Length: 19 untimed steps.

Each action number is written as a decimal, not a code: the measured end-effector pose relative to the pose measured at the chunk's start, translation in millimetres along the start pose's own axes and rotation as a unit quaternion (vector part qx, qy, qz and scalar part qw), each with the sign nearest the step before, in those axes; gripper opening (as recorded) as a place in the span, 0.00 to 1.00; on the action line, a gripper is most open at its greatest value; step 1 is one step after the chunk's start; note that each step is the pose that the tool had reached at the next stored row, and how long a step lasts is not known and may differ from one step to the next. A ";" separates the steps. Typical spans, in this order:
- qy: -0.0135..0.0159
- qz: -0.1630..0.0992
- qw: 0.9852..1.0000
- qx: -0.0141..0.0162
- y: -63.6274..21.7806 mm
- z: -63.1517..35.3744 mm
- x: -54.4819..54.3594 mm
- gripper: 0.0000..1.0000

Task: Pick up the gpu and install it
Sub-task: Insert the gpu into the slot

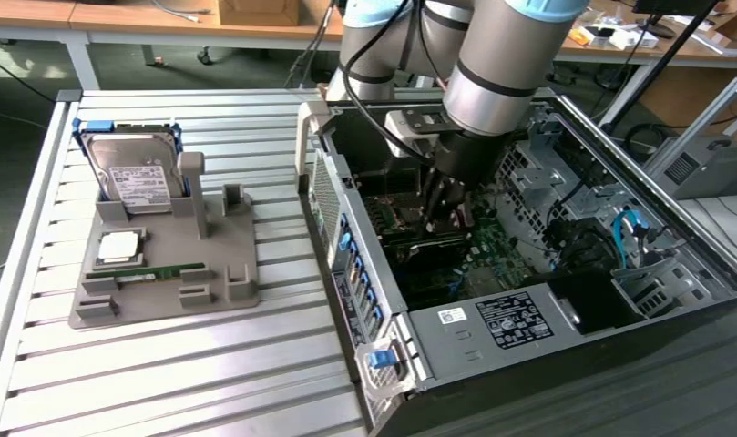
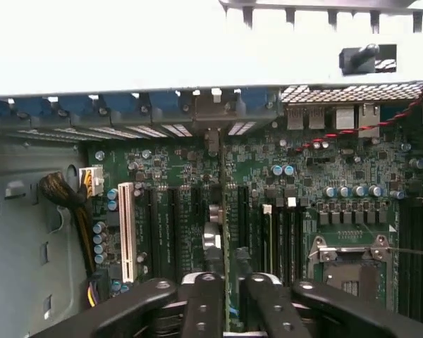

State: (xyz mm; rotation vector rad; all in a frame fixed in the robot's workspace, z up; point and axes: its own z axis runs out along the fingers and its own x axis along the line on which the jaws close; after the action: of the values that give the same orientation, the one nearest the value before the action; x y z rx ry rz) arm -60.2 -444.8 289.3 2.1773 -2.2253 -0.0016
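Observation:
The gpu (image 2: 225, 211) shows edge-on in the wrist view as a thin card standing upright over the green motherboard's expansion slots. Its edge runs straight in between my fingers. My gripper (image 2: 230, 310) is drawn in close on both sides of that edge, still closing on the card. In the exterior view my gripper (image 1: 445, 214) reaches down into the open computer case (image 1: 502, 319), low over the motherboard near the case's middle. The arm hides part of the card's top edge there.
On the exterior view's left a grey holder (image 1: 161, 282) carries a hard drive (image 1: 138, 177), a processor chip (image 1: 119, 246) and a green memory stick (image 1: 149, 270). Case walls and drive cages ring the gripper. A white slot (image 2: 127, 232) and the processor socket (image 2: 349, 260) flank the card.

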 end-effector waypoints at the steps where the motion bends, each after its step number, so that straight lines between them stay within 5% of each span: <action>1: 0.000 -0.001 1.000 -0.001 -2.5 0.1 -0.3 0.14; 13: 0.000 -0.004 1.000 -0.022 -56.8 9.8 -1.9 0.11; 19: 0.000 -0.004 1.000 -0.023 -59.6 9.9 -2.0 0.11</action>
State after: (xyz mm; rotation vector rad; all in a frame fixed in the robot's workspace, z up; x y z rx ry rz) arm -0.8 -444.3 278.1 2.1634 -2.1942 -0.0515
